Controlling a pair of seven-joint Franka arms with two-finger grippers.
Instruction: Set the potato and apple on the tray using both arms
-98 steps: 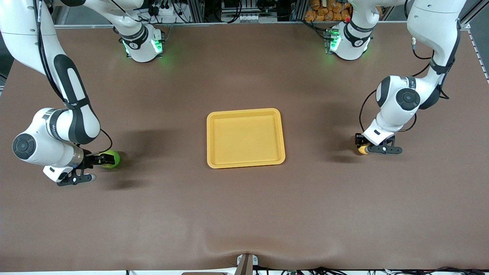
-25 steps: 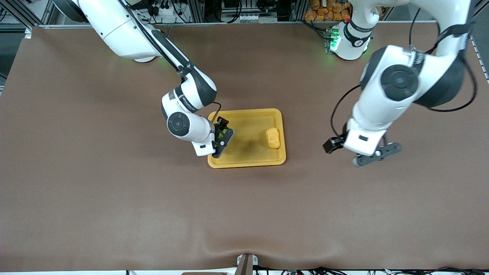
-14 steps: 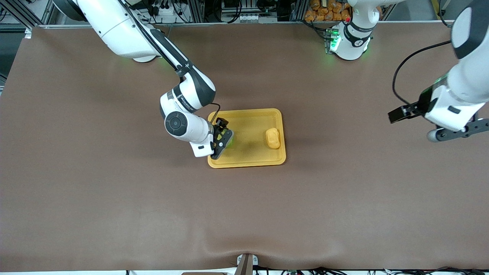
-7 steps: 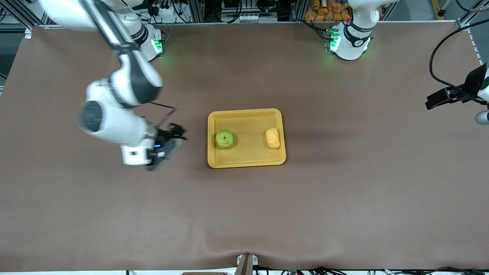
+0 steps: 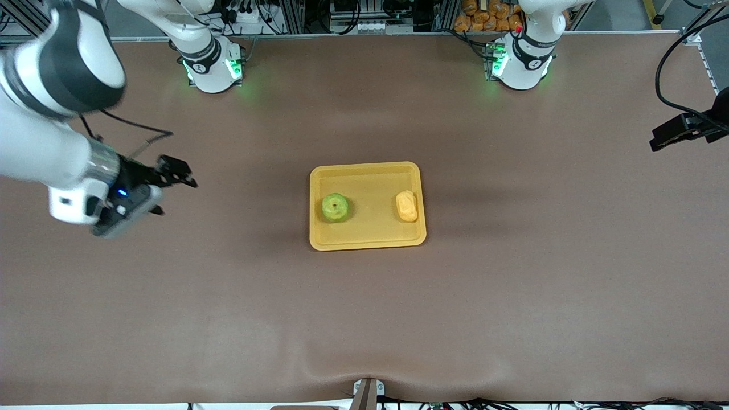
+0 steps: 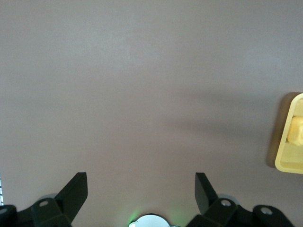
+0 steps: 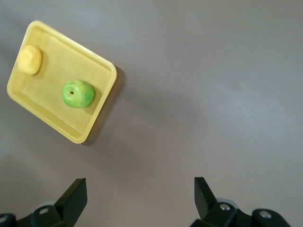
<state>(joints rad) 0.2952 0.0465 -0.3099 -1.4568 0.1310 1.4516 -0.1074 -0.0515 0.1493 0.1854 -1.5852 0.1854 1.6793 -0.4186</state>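
Note:
The yellow-orange tray (image 5: 365, 167) lies in the middle of the table. The green apple (image 5: 335, 207) sits in it toward the right arm's end. The pale yellow potato (image 5: 406, 206) sits in it toward the left arm's end. My right gripper (image 5: 126, 213) is open and empty, high over bare table at the right arm's end; its wrist view shows its open gripper (image 7: 139, 191), the tray (image 7: 52, 92), apple (image 7: 78, 93) and potato (image 7: 29, 59). My left gripper (image 6: 140, 189) is open and empty over bare table, with the tray's rim (image 6: 286, 161) and potato (image 6: 296, 131) at the picture's edge.
Brown table mat (image 5: 364, 319) covers the whole table. The two arm bases (image 5: 211, 65) (image 5: 521, 62) glow green along the table edge farthest from the front camera. Only the left arm's black wrist part (image 5: 683, 130) shows at the front view's edge.
Both arms carried the apple and potato to the tray and let go. Since half a second ago the right arm has swung higher and farther from the tray; the left arm has withdrawn slightly more.

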